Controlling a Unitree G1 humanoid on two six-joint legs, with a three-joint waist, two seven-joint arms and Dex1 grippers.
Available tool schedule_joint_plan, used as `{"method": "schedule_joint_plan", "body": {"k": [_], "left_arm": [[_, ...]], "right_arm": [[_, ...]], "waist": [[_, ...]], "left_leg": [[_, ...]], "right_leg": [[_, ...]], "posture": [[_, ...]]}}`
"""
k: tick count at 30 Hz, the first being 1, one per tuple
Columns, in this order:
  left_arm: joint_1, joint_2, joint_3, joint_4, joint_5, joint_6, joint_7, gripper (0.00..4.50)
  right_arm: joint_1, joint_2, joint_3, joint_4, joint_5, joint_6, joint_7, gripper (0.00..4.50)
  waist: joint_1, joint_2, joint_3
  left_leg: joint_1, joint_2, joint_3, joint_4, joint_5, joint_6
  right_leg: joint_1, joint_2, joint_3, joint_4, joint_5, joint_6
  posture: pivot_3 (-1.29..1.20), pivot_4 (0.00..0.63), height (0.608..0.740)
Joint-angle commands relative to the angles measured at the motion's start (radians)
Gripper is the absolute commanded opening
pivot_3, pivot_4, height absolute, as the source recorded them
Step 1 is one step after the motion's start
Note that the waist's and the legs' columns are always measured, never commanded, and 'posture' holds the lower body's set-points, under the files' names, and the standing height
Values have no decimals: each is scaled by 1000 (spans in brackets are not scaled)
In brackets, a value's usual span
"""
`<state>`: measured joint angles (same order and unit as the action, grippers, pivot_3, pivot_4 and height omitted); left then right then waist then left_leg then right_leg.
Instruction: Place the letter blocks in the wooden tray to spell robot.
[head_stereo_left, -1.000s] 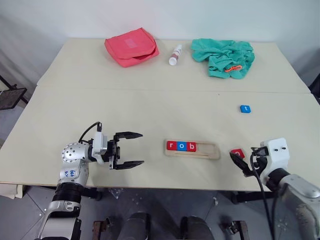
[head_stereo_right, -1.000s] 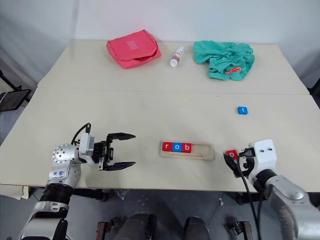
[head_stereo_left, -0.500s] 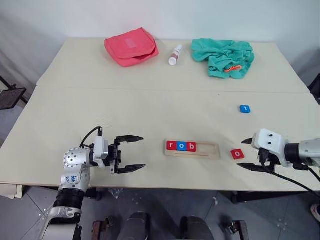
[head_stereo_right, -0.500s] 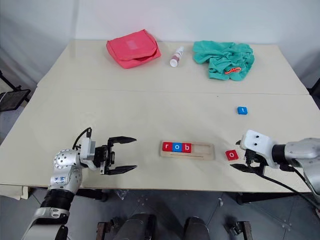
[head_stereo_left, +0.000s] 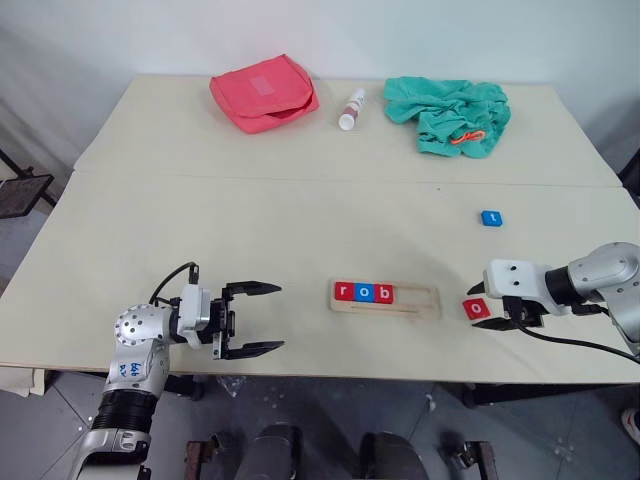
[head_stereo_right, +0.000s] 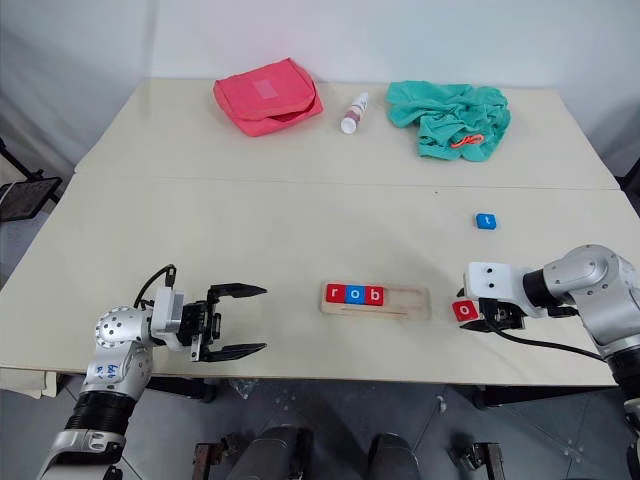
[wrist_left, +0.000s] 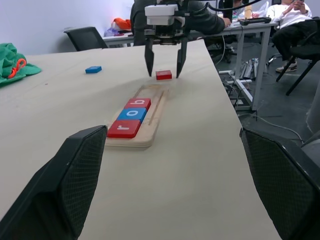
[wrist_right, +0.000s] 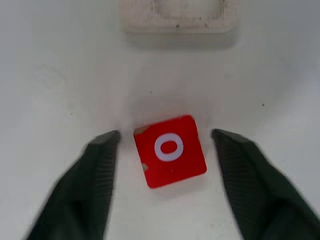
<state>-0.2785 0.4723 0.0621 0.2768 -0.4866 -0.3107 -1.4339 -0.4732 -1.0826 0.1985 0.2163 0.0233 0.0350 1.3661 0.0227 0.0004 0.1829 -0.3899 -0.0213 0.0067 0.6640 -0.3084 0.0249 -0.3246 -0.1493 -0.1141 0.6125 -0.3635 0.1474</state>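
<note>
Where the right gripper (wrist_right: 165, 150) straddles it, red "o" block (wrist_right: 170, 150) between parted jaws.

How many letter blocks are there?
5: the r block, o block and b block sit in the wooden tray; the red o block and blue t block lie on the table.

A pale desk (head_stereo_left: 250, 230) spans the frame, a seam crossing it above the middle. Along its upper edge lie a pink pouch (head_stereo_left: 263, 93), a small white bottle (head_stereo_left: 351, 109) and a crumpled green cloth (head_stereo_left: 448, 114). At lower centre sits the wooden tray (head_stereo_left: 386, 298). A red o block (head_stereo_left: 477, 309) lies just right of it, and a blue block (head_stereo_left: 490, 218) lies apart at centre right.
</note>
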Motion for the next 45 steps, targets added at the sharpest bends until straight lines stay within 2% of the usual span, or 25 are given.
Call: {"method": "schedule_joint_plan", "body": {"k": [1, 2, 5, 9, 12, 17, 24, 38, 45], "left_arm": [[10, 10, 19, -40, -17, -10, 6, 4500], [10, 9, 19, -40, -17, -12, 7, 4500], [4, 6, 15, -37, -13, -15, 11, 4500], [-5, 6, 13, -25, -14, -18, 4, 4500], [-18, 6, 11, -8, -13, -20, -6, 4500], [-54, 3, 2, 37, -8, -29, -35, 4500], [-116, -17, -6, 101, 1, -51, -63, 4500], [-106, -19, 1, 92, 5, -64, -56, 4500], [-116, -28, -3, 104, 9, -69, -46, 4500]], "right_arm": [[-17, 7, 0, 15, -19, -23, 12, 1794], [-18, 9, -1, 16, -22, -24, 12, 1475], [-23, 15, -34, -10, 7, 26, 4, 1458], [-46, 49, -102, -127, 109, 252, -30, 1458], [-67, 60, -106, -221, 153, 408, -41, 1458], [-98, 104, -74, -326, 185, 531, -85, 1458], [-154, 208, 23, -337, 148, 561, -136, 1458], [-151, 230, 77, -285, 108, 504, -131, 1458], [-137, 227, 74, -314, 119, 515, -121, 3788]], "waist": [[0, 0, 0], [0, 0, 0], [0, 0, 0], [-1, 0, 0], [0, 0, 0], [1, 0, 0], [-1, 0, 0], [-2, 0, 0], [-2, 0, 0]], "left_leg": [[0, 0, 0, 0, 0, 0], [0, 0, 0, 0, 0, 0], [0, 0, 0, 0, 0, 0], [0, 0, 0, 0, 0, 0], [0, 0, 0, 0, 0, 0], [0, 0, -2, 0, 0, -1], [-1, 0, -2, 0, 0, -1], [-1, -1, -2, 0, 0, 0], [-1, -1, -2, 0, 0, 0]], "right_leg": [[0, 0, 0, 0, 0, 0], [0, 0, 0, 0, 0, 0], [0, 0, 0, 0, 0, 0], [0, 0, 0, 0, 0, 0], [0, 0, 0, 0, 0, 0], [0, 0, 0, 0, 0, 0], [-1, 0, -1, 1, 0, 0], [-2, 0, -1, 4, 0, 0], [-2, 0, -1, 4, 0, 0]], "posture": [[0, 150, 740], [0, 150, 740], [0, 150, 740], [0, 150, 740], [0, 150, 740], [0, 150, 740], [0, 150, 740], [0, 150, 740], [0, 150, 740]]}}
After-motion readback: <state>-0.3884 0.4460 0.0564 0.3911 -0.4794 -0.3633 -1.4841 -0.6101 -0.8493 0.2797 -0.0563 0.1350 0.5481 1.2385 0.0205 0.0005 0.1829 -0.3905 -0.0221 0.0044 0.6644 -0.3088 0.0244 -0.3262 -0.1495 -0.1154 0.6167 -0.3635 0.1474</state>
